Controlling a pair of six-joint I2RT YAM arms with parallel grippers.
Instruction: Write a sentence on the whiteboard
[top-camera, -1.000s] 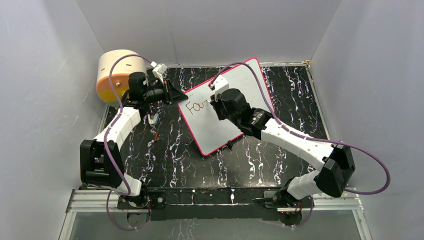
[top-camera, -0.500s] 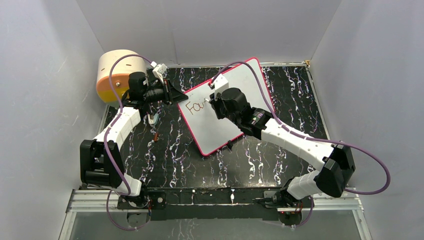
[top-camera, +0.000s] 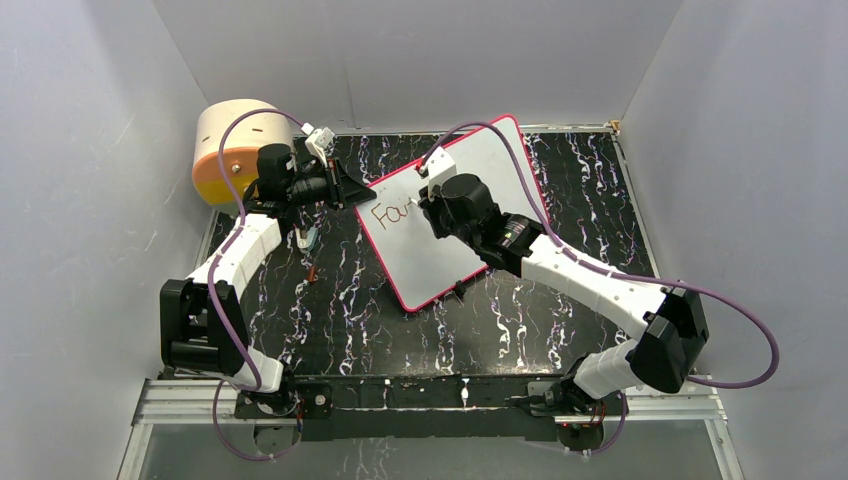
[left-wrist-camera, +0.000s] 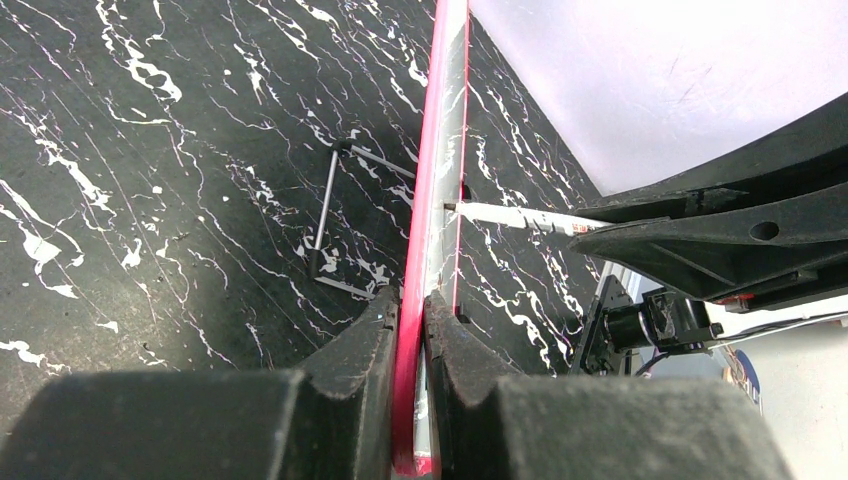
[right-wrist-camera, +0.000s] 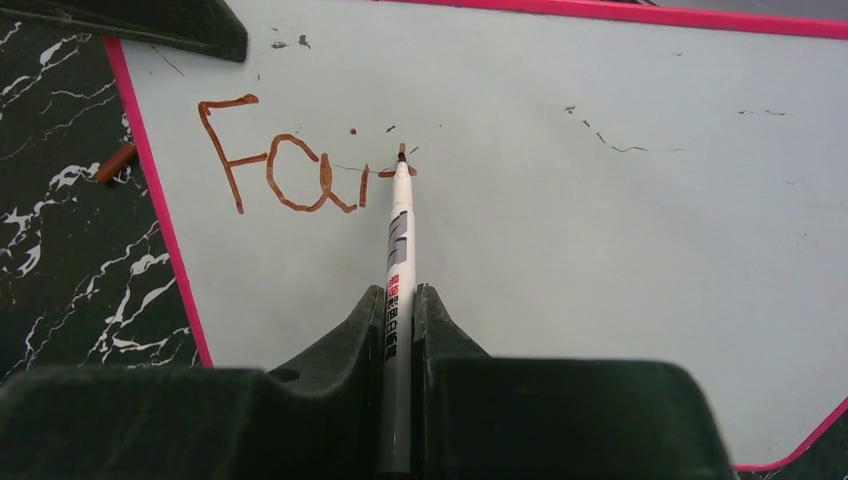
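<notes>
Writing is only just starting on the whiteboard (top-camera: 440, 262), which is sitting askew on the black marbled table (top-camera: 330, 310). The right gripper (right-wrist-camera: 400, 295) is clamping a white marker (right-wrist-camera: 399, 235) between closed fingers, with the tip touching the board at the end of the sentence (right-wrist-camera: 285, 170), which is so far reading "Fai" in brownish-red, and a small cross-stroke is showing at the tip. The left gripper (left-wrist-camera: 412, 305) is pinching the board's pink frame (left-wrist-camera: 430, 200), apparently steadying it. By this evidence the job is barely begun, with most of the first word and everything after it waiting to be written.
</notes>
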